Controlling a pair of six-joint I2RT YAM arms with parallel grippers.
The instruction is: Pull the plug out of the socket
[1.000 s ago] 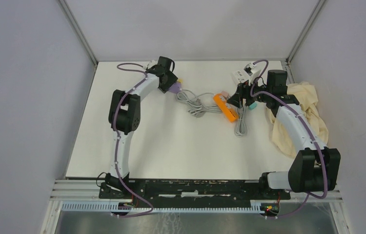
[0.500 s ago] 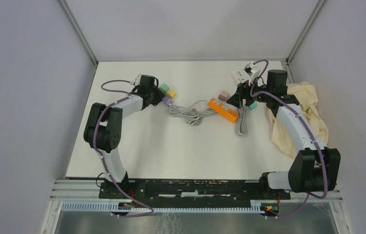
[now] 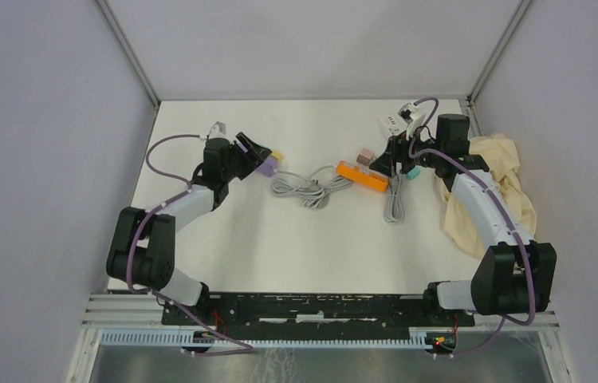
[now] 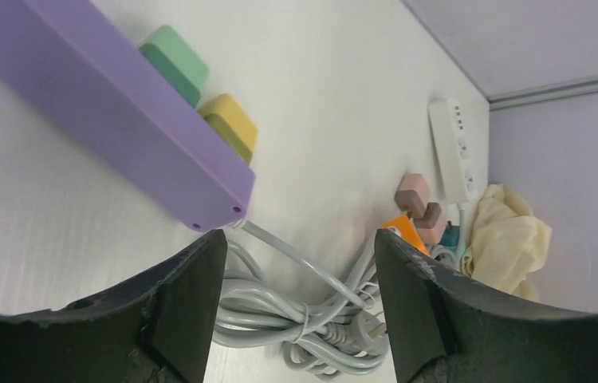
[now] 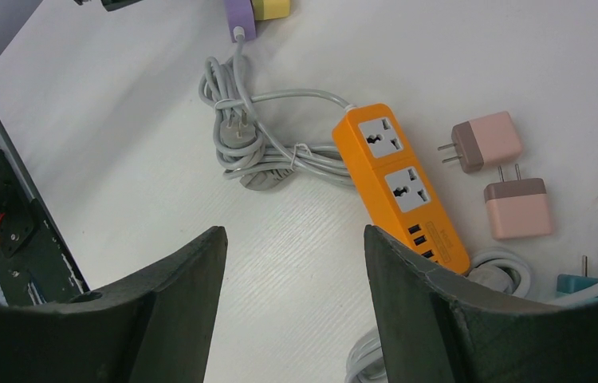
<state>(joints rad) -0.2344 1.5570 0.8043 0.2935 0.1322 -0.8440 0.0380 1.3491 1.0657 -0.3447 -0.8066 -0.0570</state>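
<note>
Now 3 power strips on counter: purple strip w/ 2 plugs in, green plug + yellow plug; orange strip; white strip. Loose: 2 pink adapters, 1 teal plug. Left tool wide, empty, at purple end; right tool wide over orange, label unreadable.

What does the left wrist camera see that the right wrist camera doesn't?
Only the left wrist camera shows the green plug, the white power strip and the cream cloth. Only the right wrist camera shows the socket holes on top of the orange strip and the black base rail. Both show the purple strip, the yellow plug, the grey cable bundle and the pink plugs.
</note>
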